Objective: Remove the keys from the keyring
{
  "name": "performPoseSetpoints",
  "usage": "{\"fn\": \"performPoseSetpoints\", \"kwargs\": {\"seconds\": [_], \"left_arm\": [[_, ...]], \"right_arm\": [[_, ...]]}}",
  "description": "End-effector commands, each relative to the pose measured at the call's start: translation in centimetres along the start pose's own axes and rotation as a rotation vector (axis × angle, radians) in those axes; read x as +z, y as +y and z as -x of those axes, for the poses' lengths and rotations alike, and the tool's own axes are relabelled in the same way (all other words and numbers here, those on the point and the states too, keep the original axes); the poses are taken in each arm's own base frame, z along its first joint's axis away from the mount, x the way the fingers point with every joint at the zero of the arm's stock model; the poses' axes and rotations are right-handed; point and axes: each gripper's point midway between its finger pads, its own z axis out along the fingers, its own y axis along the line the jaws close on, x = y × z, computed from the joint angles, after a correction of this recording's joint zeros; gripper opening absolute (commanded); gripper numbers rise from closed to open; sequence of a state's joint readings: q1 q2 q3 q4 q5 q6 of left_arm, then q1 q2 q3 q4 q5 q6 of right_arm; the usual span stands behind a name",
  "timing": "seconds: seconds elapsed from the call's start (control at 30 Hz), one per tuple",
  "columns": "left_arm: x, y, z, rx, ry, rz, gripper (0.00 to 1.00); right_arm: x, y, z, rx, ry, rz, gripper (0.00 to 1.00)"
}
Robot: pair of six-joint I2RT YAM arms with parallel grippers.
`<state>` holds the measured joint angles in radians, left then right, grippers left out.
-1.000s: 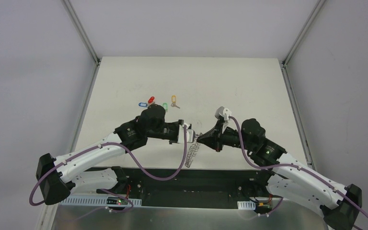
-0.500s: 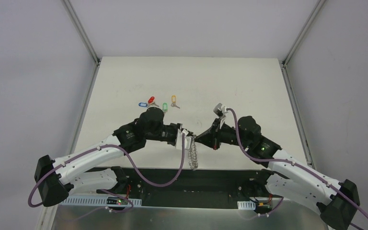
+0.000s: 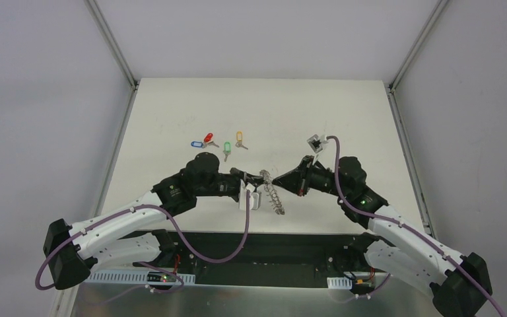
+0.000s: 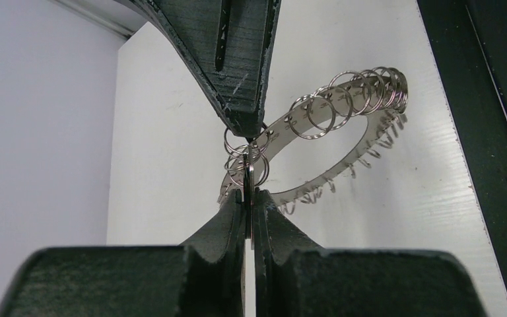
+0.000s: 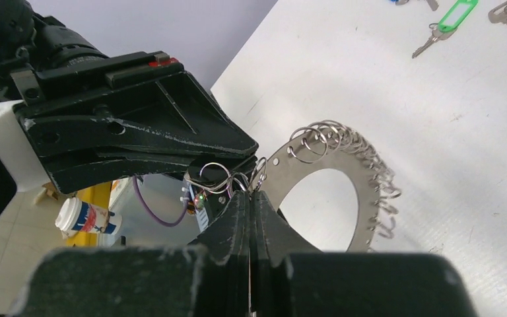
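The fingers of the left gripper are pressed together on a small loop of the keyring. The fingers of the right gripper are pinched tight on loops at the same spot, tip to tip with the left. The keyring is held tilted between the 2 grippers, near the front edge of the table. 4 keys with blue, red, green and yellow tags lie on the table beyond the left arm, well apart from the keyring.
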<state>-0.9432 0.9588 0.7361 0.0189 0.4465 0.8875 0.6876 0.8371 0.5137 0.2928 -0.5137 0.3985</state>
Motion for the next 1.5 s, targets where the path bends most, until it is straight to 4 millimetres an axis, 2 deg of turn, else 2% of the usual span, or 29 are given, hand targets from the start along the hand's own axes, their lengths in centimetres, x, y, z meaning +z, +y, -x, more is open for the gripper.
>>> {"fn": "performPoseSetpoints", "kwargs": {"seconds": [0.0,0.2,0.23,0.3,0.33,0.37,0.47,0.67,0.87,1.13,1.37,1.47], "left_arm": [[-0.5,1.9,3.1,0.082,-0.106,0.067,0.0],[-0.4,2.0,3.0,0.059,-0.1,0.068,0.0],[-0.4,2.0,2.9,0.056,-0.095,0.071,0.0],[-0.3,2.0,2.9,0.053,-0.096,0.07,0.0],[-0.3,2.1,2.9,0.052,-0.096,0.071,0.0],[-0.3,2.0,2.9,0.052,-0.098,0.068,0.0],[-0.2,1.8,3.0,0.052,-0.104,0.06,0.0],[-0.2,1.5,3.3,0.051,-0.124,0.043,0.0],[-0.2,1.1,3.6,0.049,-0.14,0.026,0.0],[-0.2,0.7,4.2,0.044,-0.171,0.002,0.0],[-0.2,0.6,4.5,0.039,-0.185,-0.009,0.0],[-0.2,0.5,4.5,0.039,-0.184,-0.009,0.0]], "right_arm": [[-0.8,0.0,2.4,0.005,-0.123,-0.017,0.0],[-2.6,-0.5,3.4,-0.074,-0.283,-0.035,0.0],[-2.8,-0.5,3.2,-0.082,-0.288,-0.03,0.03],[-3.1,-0.3,2.6,-0.103,-0.274,-0.014,0.26],[-3.2,-0.3,2.2,-0.117,-0.258,-0.011,0.34],[-3.3,-0.3,1.9,-0.133,-0.24,-0.011,0.39],[-3.7,-0.2,1.4,-0.209,-0.197,-0.02,0.46],[-4.3,2.0,1.0,-0.488,-0.116,0.092,0.47],[-3.9,2.8,1.1,-0.656,-0.041,0.15,0.46],[-2.7,3.2,1.2,-0.777,0.01,0.222,0.43],[-1.7,3.8,1.7,-0.814,0.029,0.252,0.42],[-1.3,4.2,1.2,-0.818,0.048,0.279,0.42]]}}
